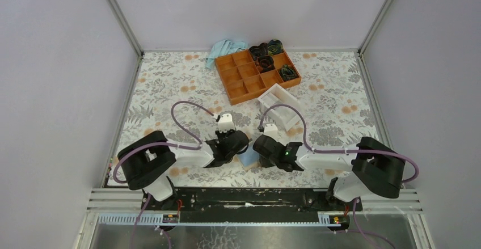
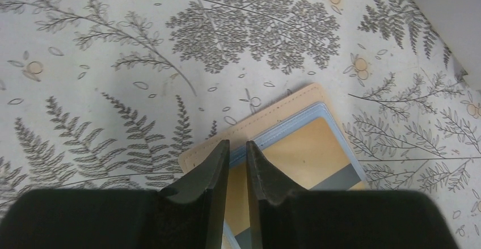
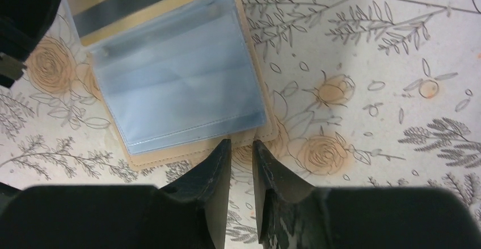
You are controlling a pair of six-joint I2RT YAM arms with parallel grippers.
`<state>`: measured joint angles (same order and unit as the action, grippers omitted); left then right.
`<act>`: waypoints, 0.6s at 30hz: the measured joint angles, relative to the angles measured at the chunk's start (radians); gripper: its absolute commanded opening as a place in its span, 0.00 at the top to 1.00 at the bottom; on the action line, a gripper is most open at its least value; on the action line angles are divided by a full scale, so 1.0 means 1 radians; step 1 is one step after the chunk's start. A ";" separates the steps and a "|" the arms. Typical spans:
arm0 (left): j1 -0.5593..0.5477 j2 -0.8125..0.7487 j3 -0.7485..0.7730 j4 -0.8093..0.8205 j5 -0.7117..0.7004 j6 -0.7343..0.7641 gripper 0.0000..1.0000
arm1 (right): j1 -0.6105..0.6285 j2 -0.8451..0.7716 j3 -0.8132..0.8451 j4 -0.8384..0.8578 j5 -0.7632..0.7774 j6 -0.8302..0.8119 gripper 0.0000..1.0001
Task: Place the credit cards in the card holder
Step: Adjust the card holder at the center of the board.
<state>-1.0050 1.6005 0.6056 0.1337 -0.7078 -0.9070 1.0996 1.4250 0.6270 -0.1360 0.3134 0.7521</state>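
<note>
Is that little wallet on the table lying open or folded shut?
Open: the wallet lies spread flat, its clear sleeves facing up.

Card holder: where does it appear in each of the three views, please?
Top external: card holder low centre, only partly visible.
Left wrist: card holder lower centre-right.
Right wrist: card holder upper left, lying open.
Shared landmark: floral tablecloth under it.

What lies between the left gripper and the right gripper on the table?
The open card holder, lying flat on the cloth. The top view shows it; both wrist views show its edges too.
</note>
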 measured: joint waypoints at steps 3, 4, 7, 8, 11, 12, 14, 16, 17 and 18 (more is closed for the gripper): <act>0.003 -0.020 -0.016 -0.018 -0.014 -0.029 0.77 | -0.002 0.030 0.021 0.019 0.000 -0.008 0.73; 0.004 -0.027 -0.022 -0.025 -0.017 -0.040 0.77 | -0.005 0.039 0.027 0.024 -0.001 -0.013 0.73; 0.005 -0.050 -0.040 -0.053 -0.029 -0.079 0.77 | -0.023 0.060 0.044 0.033 -0.009 -0.027 0.73; 0.005 -0.058 -0.043 -0.066 -0.034 -0.091 0.77 | -0.034 0.069 0.050 0.042 -0.013 -0.032 0.73; 0.005 -0.082 -0.055 -0.115 -0.053 -0.136 0.75 | -0.070 0.100 0.072 0.065 -0.023 -0.050 0.73; 0.005 -0.092 -0.059 -0.135 -0.060 -0.153 0.75 | -0.086 0.114 0.084 0.075 -0.028 -0.058 0.73; 0.005 -0.113 -0.068 -0.175 -0.071 -0.184 0.73 | -0.111 0.141 0.105 0.092 -0.036 -0.072 0.73; 0.005 -0.139 -0.076 -0.222 -0.083 -0.214 0.72 | -0.134 0.171 0.132 0.107 -0.047 -0.087 0.73; 0.005 -0.153 -0.080 -0.246 -0.088 -0.228 0.72 | -0.145 0.191 0.148 0.117 -0.051 -0.094 0.73; 0.005 -0.167 -0.084 -0.266 -0.093 -0.241 0.72 | -0.156 0.212 0.166 0.127 -0.056 -0.103 0.73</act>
<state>-1.0004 1.4338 0.5220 -0.1326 -0.8005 -1.1477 0.9440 1.6371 0.7929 -0.0093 0.2573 0.6495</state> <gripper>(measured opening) 0.275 0.271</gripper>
